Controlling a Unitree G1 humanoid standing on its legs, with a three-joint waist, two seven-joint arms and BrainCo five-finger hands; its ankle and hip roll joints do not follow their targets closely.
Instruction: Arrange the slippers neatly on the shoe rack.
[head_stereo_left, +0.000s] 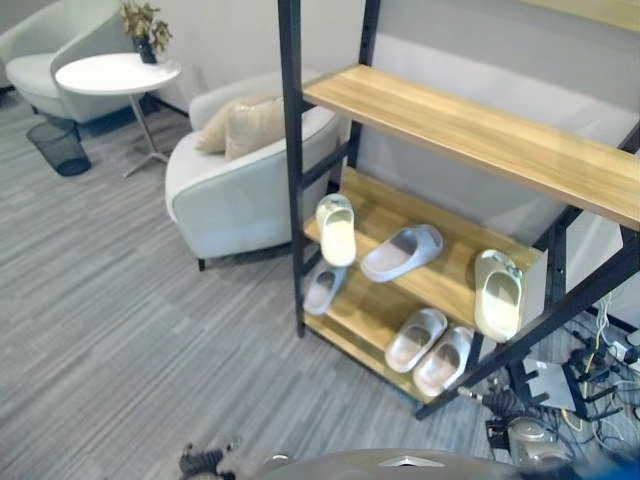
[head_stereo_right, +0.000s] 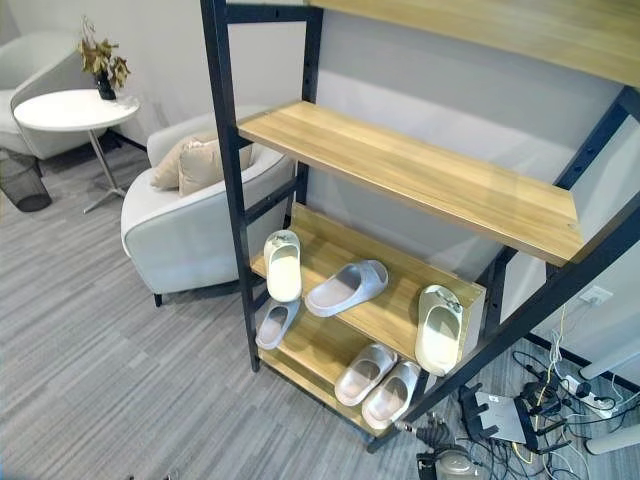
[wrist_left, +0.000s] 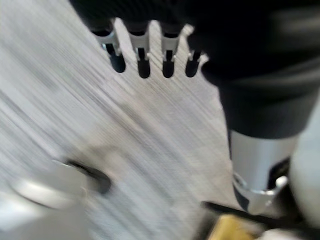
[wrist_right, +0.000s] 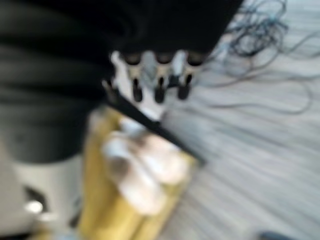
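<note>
Room layout, left to right. A round white side table (head_stereo_left: 117, 73) carries a small potted plant (head_stereo_left: 146, 30); a dark mesh wastebasket (head_stereo_left: 58, 146) stands on the grey carpet (head_stereo_left: 110, 330) beside it. A white armchair (head_stereo_left: 240, 185) with a beige cushion (head_stereo_left: 248, 125) sits just beside the shoe rack (head_stereo_right: 222, 180), a black metal frame with wooden shelves.

Slipper positions. Upper slipper shelf: one cream slipper (head_stereo_left: 337, 228) stands tilted at the left front edge; a grey slipper (head_stereo_left: 403, 251) lies flat in the middle, angled across the shelf; another cream slipper (head_stereo_left: 497, 293) leans over the front edge at the right end. Lower shelf: one grey slipper (head_stereo_left: 324, 286) lies at the left end, partly behind the front post; a pair of beige slippers (head_stereo_left: 430, 351) lies side by side at the right. The wide shelf (head_stereo_right: 420, 175) above holds nothing.

Hand state. Left hand (wrist_left: 145, 55): fingers straight, holding nothing, above the carpet. Right hand (wrist_right: 157, 80): fingers straight, holding nothing, above the rack's lower corner and the beige slippers there.
</note>
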